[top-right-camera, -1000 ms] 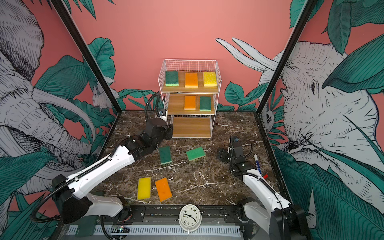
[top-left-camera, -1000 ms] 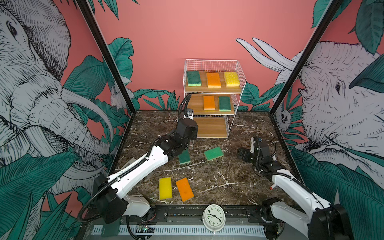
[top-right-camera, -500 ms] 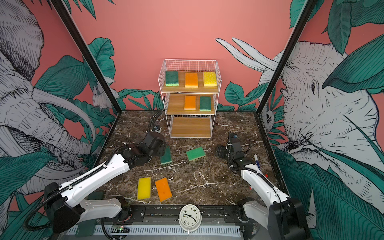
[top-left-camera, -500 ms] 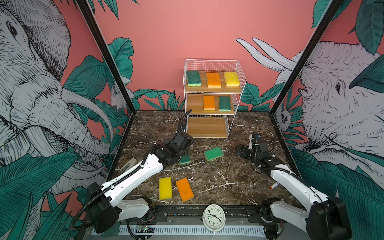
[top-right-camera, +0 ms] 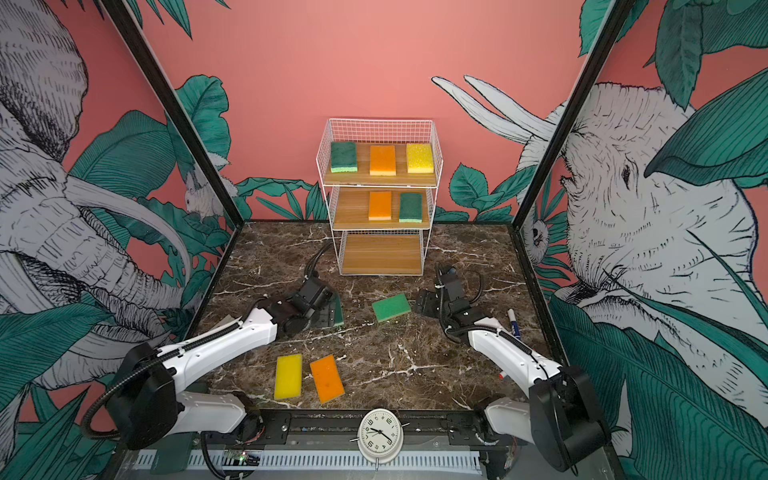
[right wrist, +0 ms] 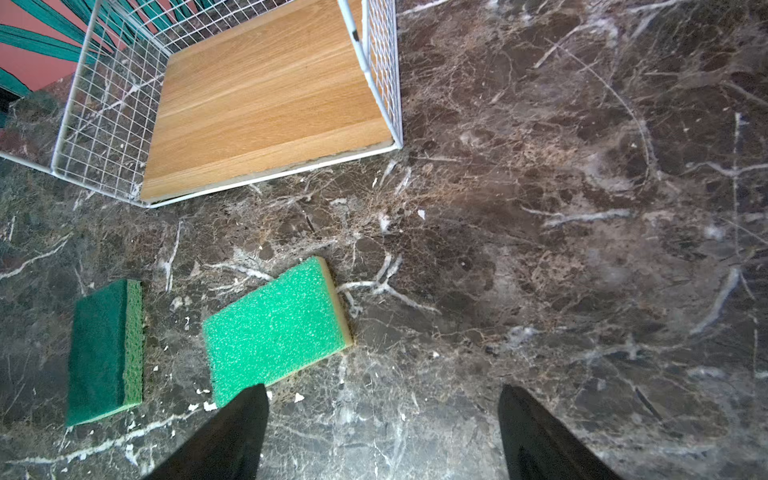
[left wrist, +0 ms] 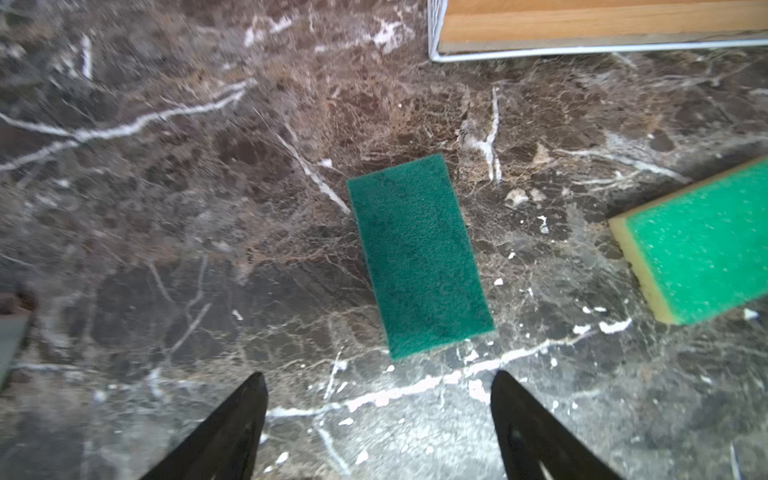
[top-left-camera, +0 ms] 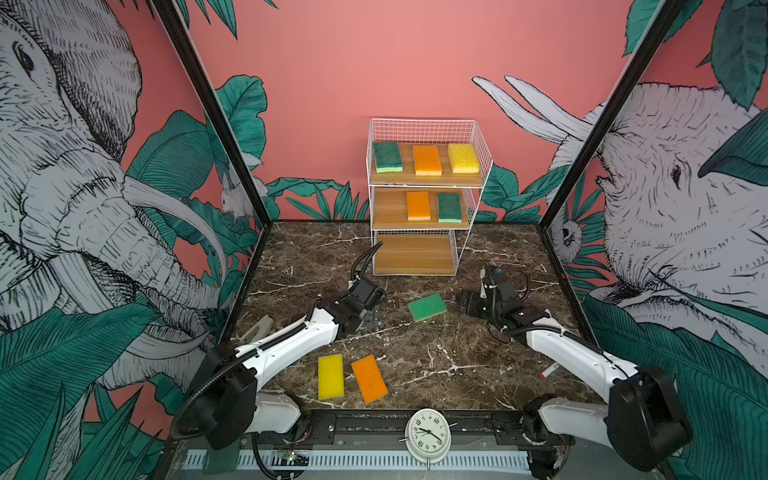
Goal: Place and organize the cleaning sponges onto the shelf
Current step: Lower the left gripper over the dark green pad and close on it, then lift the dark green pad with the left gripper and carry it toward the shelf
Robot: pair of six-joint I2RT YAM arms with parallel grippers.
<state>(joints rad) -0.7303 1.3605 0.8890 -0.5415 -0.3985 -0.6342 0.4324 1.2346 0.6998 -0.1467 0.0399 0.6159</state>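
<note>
Hovering low with my left gripper [left wrist: 378,373] spread wide and empty just short of the dark green sponge [left wrist: 419,255], I have the lighter green sponge [right wrist: 276,328] lying flat to its right, my right gripper [right wrist: 382,386] equally wide beside it, the shelf [top-left-camera: 413,253] behind both.

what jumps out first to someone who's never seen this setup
The white wire shelf against the back wall, its top two boards holding five bright sponges, the bottom board bare. Then the dark green sponge on the marble table, just ahead of the open left end effector, with a yellow sponge and an orange sponge near the front edge.
</note>
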